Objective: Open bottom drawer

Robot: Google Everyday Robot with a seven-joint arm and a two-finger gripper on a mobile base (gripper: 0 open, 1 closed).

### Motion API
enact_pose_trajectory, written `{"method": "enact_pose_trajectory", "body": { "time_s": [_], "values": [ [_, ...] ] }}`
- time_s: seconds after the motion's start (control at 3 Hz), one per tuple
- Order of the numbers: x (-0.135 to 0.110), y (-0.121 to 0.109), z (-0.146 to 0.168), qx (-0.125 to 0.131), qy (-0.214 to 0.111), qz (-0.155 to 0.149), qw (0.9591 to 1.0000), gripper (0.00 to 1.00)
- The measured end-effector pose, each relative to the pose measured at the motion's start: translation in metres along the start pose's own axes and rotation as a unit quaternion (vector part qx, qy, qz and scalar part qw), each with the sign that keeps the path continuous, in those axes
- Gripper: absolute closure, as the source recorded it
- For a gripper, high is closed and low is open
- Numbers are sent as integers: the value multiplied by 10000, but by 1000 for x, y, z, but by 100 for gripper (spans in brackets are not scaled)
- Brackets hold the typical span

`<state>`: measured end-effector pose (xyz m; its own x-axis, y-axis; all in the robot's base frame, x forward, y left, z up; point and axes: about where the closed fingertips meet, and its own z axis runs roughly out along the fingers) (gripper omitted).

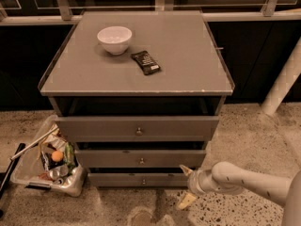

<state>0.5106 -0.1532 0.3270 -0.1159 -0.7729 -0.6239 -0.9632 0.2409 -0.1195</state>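
Observation:
The bottom drawer (136,179) is the lowest grey front of the cabinet (136,79), with a tiny metal knob (143,181) at its centre. It stands slightly out, with a dark gap above it. My gripper (185,186) hangs low at the drawer's right end, in front of the cabinet's lower right corner. It is open and empty, with one yellowish fingertip (184,170) up by the drawer's top right corner and the other near the floor. The white arm (249,182) comes in from the lower right.
The middle drawer (141,158) and top drawer (137,127) sit above, both slightly out. A white bowl (114,39) and a dark snack packet (146,62) lie on the cabinet top. A clear bin of rubbish (49,161) stands on the floor to the left. A white post (284,79) stands at right.

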Motion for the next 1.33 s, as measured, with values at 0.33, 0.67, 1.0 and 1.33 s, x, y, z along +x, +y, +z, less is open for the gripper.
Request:
{"method": "enact_pose_trajectory", "body": {
  "time_s": [0.33,0.67,1.0,1.33],
  "values": [
    [17,-2,24,-31,-272,-4,9996,0],
    [49,-8,72,-158,-660,-27,9977,0],
    [49,-8,73,-159,-661,-37,9977,0],
    [50,-14,82,-89,-648,-110,9978,0]
  ]
}}
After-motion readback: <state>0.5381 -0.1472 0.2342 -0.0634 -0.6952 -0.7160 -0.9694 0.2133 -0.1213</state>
